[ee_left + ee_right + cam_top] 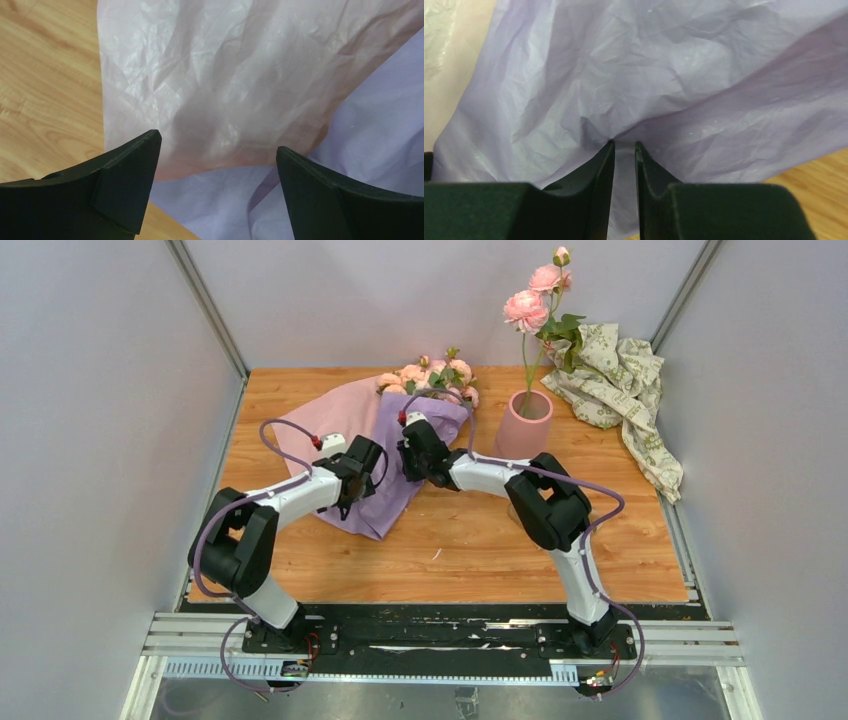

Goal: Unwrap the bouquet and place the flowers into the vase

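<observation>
The bouquet point(385, 502) lies in the middle of the table, its lilac paper partly spread with the pink inner side point(330, 420) facing up. The peach-pink flowers point(430, 375) poke out at the far end. The pink vase point(525, 425) stands upright to the right of them. My left gripper point(365, 465) hovers open over the paper's left half; in the left wrist view its gripper point(218, 142) frames pink point(225, 75) and lilac sheet point(380, 115) with nothing between the fingers. My right gripper point(624, 144) is pinched on a fold of lilac paper point(649, 65), creases running to its tips.
One tall stem with larger pink blooms point(527, 310) stands in the vase. Crumpled cream-green patterned paper point(620, 380) lies at the back right corner. Grey walls enclose the wooden table point(480, 550) on three sides.
</observation>
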Motion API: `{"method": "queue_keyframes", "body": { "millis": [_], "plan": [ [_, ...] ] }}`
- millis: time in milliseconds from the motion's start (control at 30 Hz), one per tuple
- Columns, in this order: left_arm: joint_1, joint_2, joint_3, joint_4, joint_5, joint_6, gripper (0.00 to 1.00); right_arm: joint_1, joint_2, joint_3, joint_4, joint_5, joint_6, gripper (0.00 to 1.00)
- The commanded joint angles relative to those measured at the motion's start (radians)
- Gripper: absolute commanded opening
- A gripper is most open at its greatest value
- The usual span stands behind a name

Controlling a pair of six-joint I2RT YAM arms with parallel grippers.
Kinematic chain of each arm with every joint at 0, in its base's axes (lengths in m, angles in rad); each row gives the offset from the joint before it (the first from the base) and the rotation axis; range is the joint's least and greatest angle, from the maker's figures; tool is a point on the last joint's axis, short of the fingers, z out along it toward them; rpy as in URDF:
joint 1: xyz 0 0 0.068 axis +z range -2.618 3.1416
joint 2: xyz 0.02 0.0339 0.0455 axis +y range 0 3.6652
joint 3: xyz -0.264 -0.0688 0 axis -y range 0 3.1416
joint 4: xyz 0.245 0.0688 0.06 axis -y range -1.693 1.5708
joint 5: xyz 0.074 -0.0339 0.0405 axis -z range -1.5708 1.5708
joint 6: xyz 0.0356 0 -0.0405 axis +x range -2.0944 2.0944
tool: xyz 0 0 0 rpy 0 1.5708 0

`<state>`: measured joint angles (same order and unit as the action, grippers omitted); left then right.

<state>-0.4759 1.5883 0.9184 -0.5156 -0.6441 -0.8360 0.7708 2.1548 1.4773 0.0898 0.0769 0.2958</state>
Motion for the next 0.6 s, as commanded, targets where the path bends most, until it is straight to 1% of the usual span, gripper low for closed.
{"method": "queue_keyframes", "body": {
  "millis": [0, 100, 200, 333, 433, 467, 500, 567],
  "plan": [
    [0.028, -0.026, 0.023, 0.157, 0.106, 0.111, 0.95, -0.035, -0.029, 0.021, -0.022, -0.038, 0.0, 0.25],
    [0.029, -0.11, -0.024, 0.253, 0.208, 0.165, 0.92, -0.033, -0.113, -0.027, -0.018, -0.048, -0.004, 0.25],
    [0.03, -0.173, -0.044, 0.293, 0.266, 0.188, 0.89, -0.028, -0.183, -0.092, 0.001, -0.049, -0.009, 0.25],
    [0.031, -0.166, -0.024, 0.291, 0.304, 0.218, 0.81, -0.025, -0.268, -0.171, 0.024, -0.057, 0.002, 0.25],
    [0.05, -0.12, -0.008, 0.298, 0.333, 0.221, 0.72, -0.024, -0.341, -0.222, 0.022, -0.049, -0.004, 0.25],
    [0.063, -0.1, -0.007, 0.312, 0.379, 0.219, 0.66, -0.024, -0.363, -0.235, 0.017, -0.04, -0.011, 0.25],
    [0.074, -0.09, -0.008, 0.318, 0.394, 0.213, 0.64, -0.024, -0.387, -0.248, 0.01, -0.034, -0.014, 0.24],
    [0.085, -0.062, -0.005, 0.335, 0.418, 0.208, 0.55, -0.024, -0.435, -0.273, 0.004, -0.016, -0.023, 0.24]
  ]
}}
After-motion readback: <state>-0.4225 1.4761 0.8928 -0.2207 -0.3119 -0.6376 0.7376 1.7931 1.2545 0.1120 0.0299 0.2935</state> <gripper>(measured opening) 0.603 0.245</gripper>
